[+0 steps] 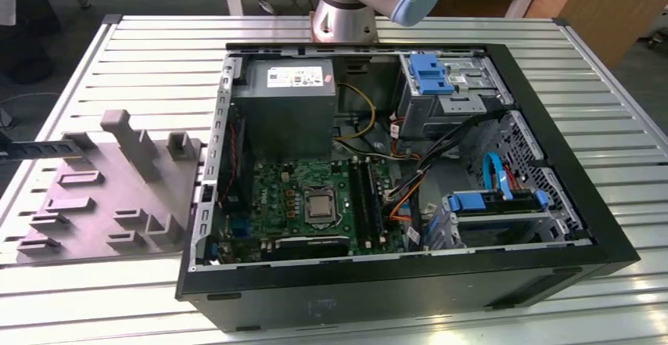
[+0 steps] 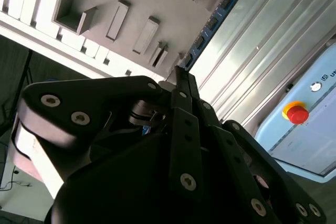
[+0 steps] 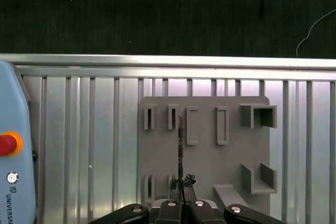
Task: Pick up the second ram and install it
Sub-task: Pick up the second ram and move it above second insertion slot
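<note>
In both wrist views my gripper (image 3: pixel 181 183) (image 2: pixel 179 72) is shut on the second ram (image 3: pixel 180 145). In the first wrist view the ram shows edge-on as a thin dark line running out from the fingertips. In the second wrist view its blue board with dark chips (image 2: pixel 210 24) reaches away from the fingertips. The ram hangs above the grey fixture plate (image 3: pixel 231 156), over the gap between two of the plate's narrow slots. In the exterior view the open computer case (image 1: pixel 418 282) lies on the table, with long black memory slots (image 1: pixel 364 196) beside the processor socket.
The fixture plate (image 1: pixel 105 196), with raised posts and brackets, lies at the exterior view's left of the case. A thin dark bar (image 1: pixel 47 150) juts in from that view's left edge. A light blue pendant (image 3: pixel 13 145) with a red button rests on the slatted metal table (image 3: pixel 94 129).
</note>
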Robot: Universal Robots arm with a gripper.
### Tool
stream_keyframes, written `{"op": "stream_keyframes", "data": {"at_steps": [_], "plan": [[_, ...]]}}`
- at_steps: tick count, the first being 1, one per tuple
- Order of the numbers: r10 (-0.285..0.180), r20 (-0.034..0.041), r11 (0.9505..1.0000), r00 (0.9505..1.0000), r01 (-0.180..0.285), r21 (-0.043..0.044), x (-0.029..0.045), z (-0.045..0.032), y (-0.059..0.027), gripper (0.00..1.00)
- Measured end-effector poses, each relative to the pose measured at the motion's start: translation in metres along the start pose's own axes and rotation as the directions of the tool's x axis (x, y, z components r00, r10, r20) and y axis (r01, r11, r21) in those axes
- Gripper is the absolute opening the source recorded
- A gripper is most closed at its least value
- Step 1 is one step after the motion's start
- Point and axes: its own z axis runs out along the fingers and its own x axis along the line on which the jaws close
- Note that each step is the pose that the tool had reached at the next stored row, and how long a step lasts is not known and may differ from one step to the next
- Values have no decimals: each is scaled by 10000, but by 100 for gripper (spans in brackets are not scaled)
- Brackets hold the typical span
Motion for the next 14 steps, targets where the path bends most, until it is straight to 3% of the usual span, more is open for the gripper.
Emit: {"op": "stream_keyframes", "data": {"at_steps": [14], "plan": [[0, 0, 10000, 10000, 0, 0, -5, -391, 0, 11]]}}
